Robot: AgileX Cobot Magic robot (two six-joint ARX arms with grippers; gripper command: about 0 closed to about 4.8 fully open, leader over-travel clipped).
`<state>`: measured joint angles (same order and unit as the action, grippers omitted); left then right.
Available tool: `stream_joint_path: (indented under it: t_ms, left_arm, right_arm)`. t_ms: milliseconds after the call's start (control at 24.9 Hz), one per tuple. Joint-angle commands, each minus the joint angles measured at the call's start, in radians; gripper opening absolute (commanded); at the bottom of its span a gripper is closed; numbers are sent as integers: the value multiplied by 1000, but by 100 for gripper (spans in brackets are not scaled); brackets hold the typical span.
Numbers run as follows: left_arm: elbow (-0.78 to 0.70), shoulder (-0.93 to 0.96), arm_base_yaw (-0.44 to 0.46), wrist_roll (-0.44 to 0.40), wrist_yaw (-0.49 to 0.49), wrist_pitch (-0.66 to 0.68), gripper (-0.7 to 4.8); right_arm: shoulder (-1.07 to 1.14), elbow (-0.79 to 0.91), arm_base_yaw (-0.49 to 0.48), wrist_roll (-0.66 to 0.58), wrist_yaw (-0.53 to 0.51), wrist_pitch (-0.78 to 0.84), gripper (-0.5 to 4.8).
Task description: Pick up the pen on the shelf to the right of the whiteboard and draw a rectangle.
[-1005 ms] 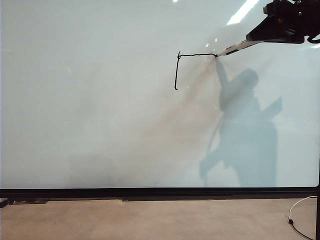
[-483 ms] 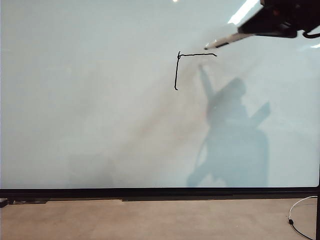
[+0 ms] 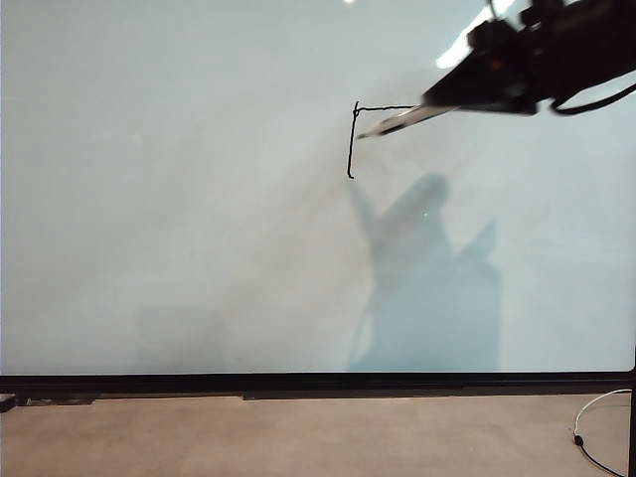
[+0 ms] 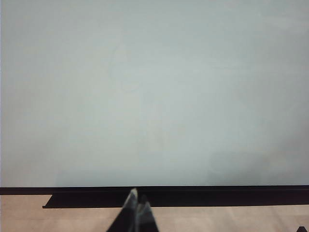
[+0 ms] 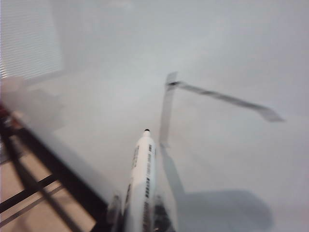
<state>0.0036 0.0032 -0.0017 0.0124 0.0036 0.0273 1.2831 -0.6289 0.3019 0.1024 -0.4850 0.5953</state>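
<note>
The whiteboard [image 3: 199,219] fills the exterior view. On it stand two black strokes of the rectangle [image 3: 351,139]: a left side and a top side, meeting at the upper left corner. My right gripper [image 3: 449,99] is shut on the white pen [image 3: 402,121], which slants down to the left. Its dark tip hangs just right of the left stroke and under the top one, and its shadow lies well apart from it lower on the board. The right wrist view shows the pen [image 5: 143,179] between my right gripper's [image 5: 140,217] fingers, facing the strokes [image 5: 166,111]. My left gripper [image 4: 137,202] is shut and empty, low before the whiteboard [image 4: 154,96].
The board's black bottom frame [image 3: 318,384] runs above the tan floor [image 3: 298,437]. A white cable [image 3: 594,422] lies at the lower right beside a black post [image 3: 632,417]. The arm's shadow [image 3: 427,288] falls across the board.
My right gripper has carried the pen left and a little down, from the right end of the top stroke to near the left stroke. The shadow has shifted left. The left arm is still.
</note>
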Motion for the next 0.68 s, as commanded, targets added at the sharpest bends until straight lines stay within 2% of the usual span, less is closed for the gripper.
stream_joint_path:
  t_ms: [40,684]
  left_arm:
    - [3,0,0,-5,0,-6,-4]
    - [3,0,0,-5,0,-6,-4]
  right_arm:
    - [65,-4,11,-30,-8,98,-5]
    - [219,-9,11,-58,-10,225,-5]
